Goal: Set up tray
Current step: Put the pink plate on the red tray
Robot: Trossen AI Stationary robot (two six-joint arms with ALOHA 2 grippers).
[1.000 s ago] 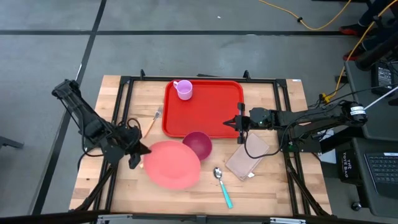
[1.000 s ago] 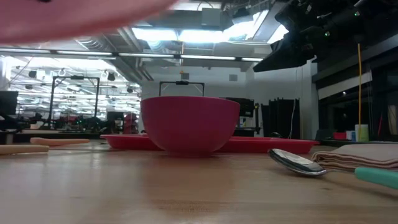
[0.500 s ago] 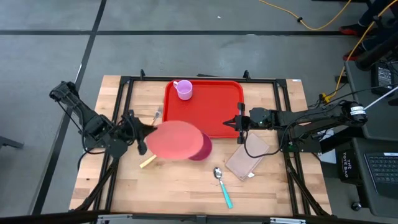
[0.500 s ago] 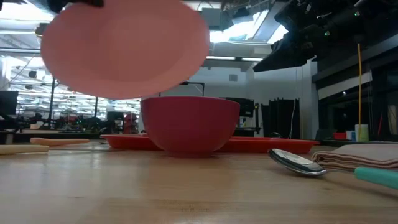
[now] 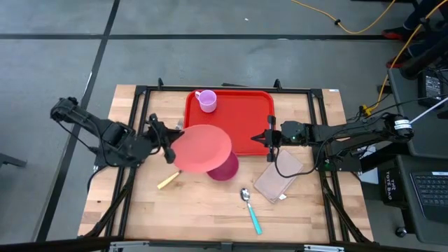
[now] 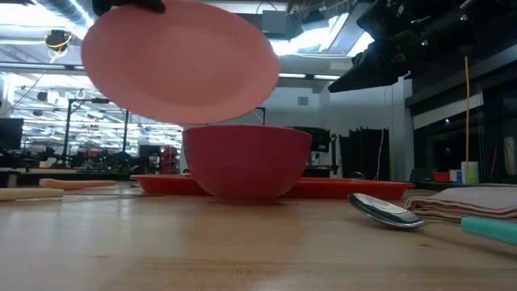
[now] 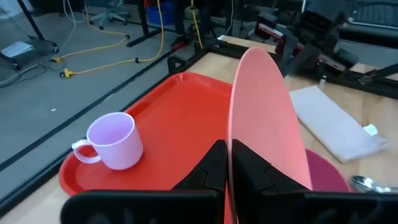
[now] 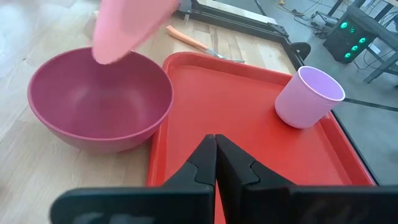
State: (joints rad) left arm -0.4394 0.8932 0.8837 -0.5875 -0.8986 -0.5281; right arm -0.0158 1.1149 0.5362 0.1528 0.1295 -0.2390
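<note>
The tray [image 5: 238,115] lies at the far middle of the worktop [image 5: 210,210], and so far only the mug [image 5: 206,101] stands on it, in a far corner. The left claw [image 5: 170,138] is clamped on the rim of the plate [image 5: 203,148] and holds it in the air, tilted, above the tray's near edge and the bowl [image 5: 227,168]. So the plate looks to be the piece in hand, not yet set down.

The bowl stands on the wood just beside the tray's near edge. The fork [image 5: 170,136], the spoon [image 5: 250,208] and the napkin [image 5: 282,176] also lie off the tray. The right claw [image 5: 269,136] waits closed and empty over the tray's right edge. By my reckoning most of the job is left.
</note>
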